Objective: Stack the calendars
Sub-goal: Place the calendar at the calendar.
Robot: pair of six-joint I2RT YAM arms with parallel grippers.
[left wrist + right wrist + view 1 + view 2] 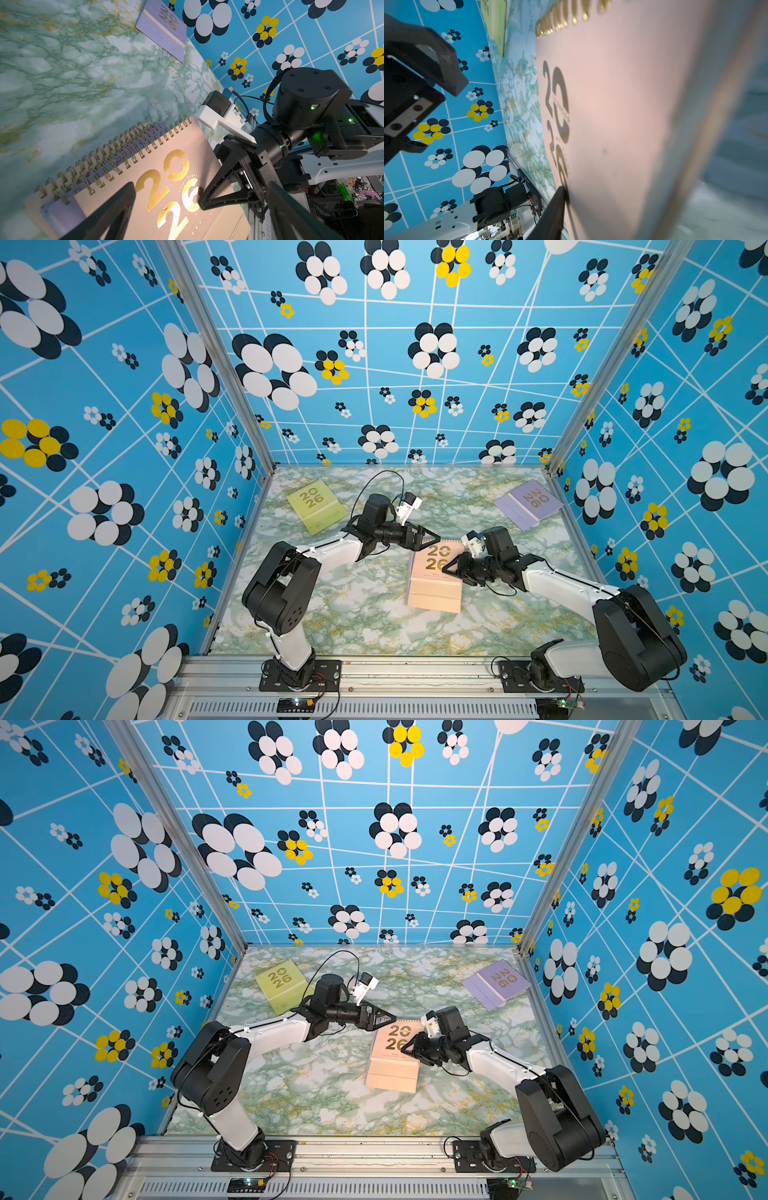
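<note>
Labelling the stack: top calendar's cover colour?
Top calendar: peach, gold 2026; best in left wrist view.

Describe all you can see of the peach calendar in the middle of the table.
The peach calendar is flat and rectangular, with a card cover, gold "2026" and gold spiral rings along its far edge. It lies face up on top of a slightly offset lilac calendar. The right gripper reaches over its cover, seemingly touching.

Green-marbled table (353, 614) carries a yellow-green calendar (316, 506), a lilac calendar (528, 504) and a peach-topped stack (434, 585)
</note>
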